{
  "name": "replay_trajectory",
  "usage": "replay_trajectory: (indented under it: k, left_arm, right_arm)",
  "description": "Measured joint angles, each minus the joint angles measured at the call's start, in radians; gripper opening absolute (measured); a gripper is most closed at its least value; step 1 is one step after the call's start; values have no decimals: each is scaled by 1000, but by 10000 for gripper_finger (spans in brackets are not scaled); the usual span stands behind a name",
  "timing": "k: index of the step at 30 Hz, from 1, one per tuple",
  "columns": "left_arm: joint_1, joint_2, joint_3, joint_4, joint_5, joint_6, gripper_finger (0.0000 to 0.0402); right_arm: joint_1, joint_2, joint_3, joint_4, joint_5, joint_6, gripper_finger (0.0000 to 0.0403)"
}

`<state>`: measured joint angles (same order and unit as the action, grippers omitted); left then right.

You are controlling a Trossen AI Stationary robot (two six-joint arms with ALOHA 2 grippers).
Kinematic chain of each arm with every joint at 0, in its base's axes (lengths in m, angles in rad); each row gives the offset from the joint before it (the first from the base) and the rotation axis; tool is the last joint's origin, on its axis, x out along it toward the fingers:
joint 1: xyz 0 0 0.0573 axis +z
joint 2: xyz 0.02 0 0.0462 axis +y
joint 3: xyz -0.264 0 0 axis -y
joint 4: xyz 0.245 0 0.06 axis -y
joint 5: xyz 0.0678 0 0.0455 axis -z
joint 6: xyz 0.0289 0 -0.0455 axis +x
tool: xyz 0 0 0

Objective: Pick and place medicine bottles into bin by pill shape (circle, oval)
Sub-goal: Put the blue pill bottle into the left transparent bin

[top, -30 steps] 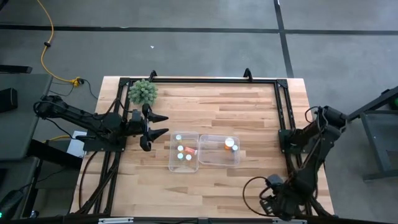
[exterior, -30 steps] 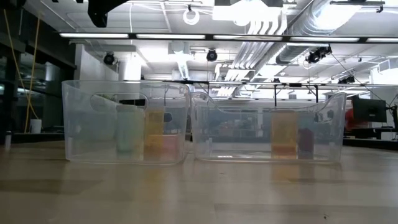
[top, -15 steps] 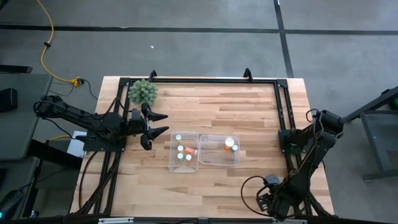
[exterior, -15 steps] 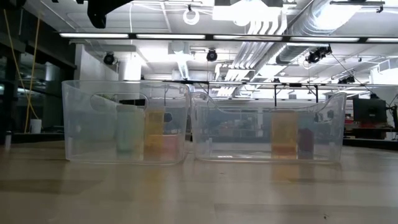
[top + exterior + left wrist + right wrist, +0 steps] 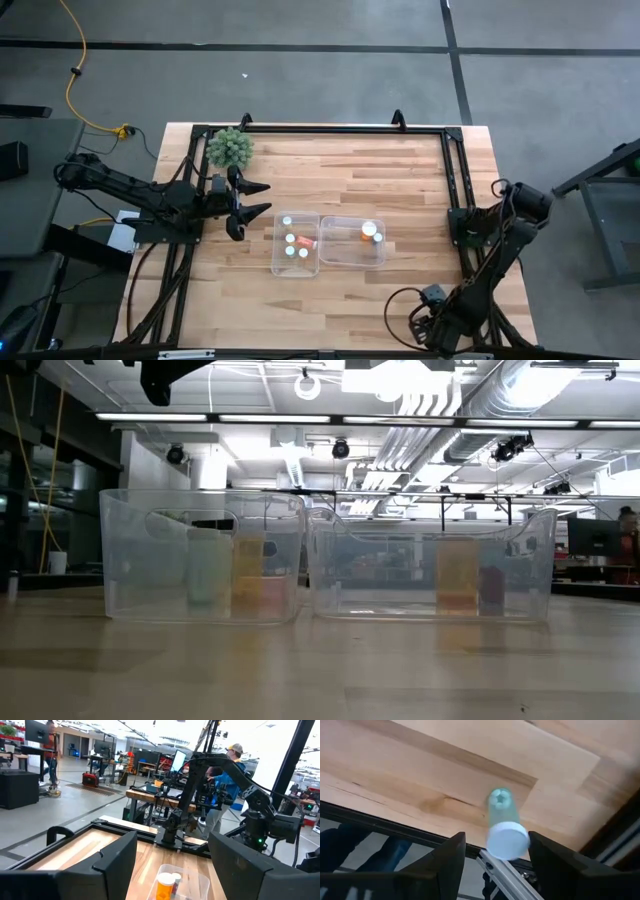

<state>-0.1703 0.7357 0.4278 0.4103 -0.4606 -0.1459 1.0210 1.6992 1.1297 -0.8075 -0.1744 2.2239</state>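
**While left arm idles, right claw sits over one teal bottle at the table edge**

With both arms in the high view, the left gripper [image 5: 248, 199] hangs over the table [image 5: 400, 170] just beside the left bin [image 5: 277, 262], near the plant [image 5: 230, 148]. Its fingers are spread apart with nothing between them. The left wrist view shows the same spread fingers [image 5: 117, 865].

The right arm [image 5: 490, 265] is folded down at the table's near right corner, well apart from both bins. In its wrist view the right gripper [image 5: 496, 837] points down at the wood close to the black frame rail. Fingers are apart. A teal bottle [image 5: 501, 807] with a white cap [image 5: 507, 840] shows between them, cap end nearest the camera. There is a clear gap on one side of the cap; on the other side I cannot tell whether the finger touches it. I also cannot tell whether the bottle stands on the wood or is lifted off it.

Bins: two clear bins stand side by side, touching, mid-table.
- Left bin: four upright white-capped bottles [image 5: 287, 221], plus one orange item lying flat [image 5: 308, 242].
- Right bin [image 5: 350, 262]: two bottles [image 5: 369, 229], touching, at its right end.

In the low view the bottles are only blurred shapes behind the bin walls.

A person [image 5: 227, 770] in blue stands in the room beyond the table.
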Motion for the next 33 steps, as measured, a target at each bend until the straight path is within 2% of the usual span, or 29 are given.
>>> replay_trajectory:
  k: [18,27,33]
  left_arm:
    - [0,0,0,-2,0,0,234]
    - [0,0,0,-2,0,0,234]
    - [0,0,0,-2,0,0,234]
  right_arm:
    - [-13,23,0,-27,-29,-6,202]
    - [-13,23,0,-27,-41,-7,141]
    - [-13,20,0,-26,-39,-33,114]
